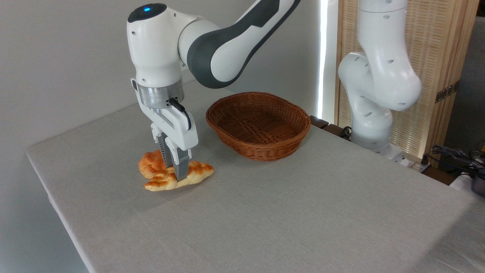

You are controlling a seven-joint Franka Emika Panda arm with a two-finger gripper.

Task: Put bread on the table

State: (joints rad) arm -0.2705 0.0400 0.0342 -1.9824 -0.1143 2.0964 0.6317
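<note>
I see my claw point(175, 171) part open down at the long golden-yellow braided bread point(189, 175), which lies on the light grey cloth-topped table point(284, 212), left of the brown wicker basket point(258, 125).

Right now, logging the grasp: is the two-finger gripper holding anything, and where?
The gripper straddles the long golden-yellow braided bread near its middle, on the grey-white table; whether it clamps cannot be told.

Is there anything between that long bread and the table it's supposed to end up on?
Nothing visible. The bread already lies on the table, left of the basket, with the gripper down at it, one finger in front of its middle. A small round bun sits right behind it; whether they touch I cannot tell.
</note>
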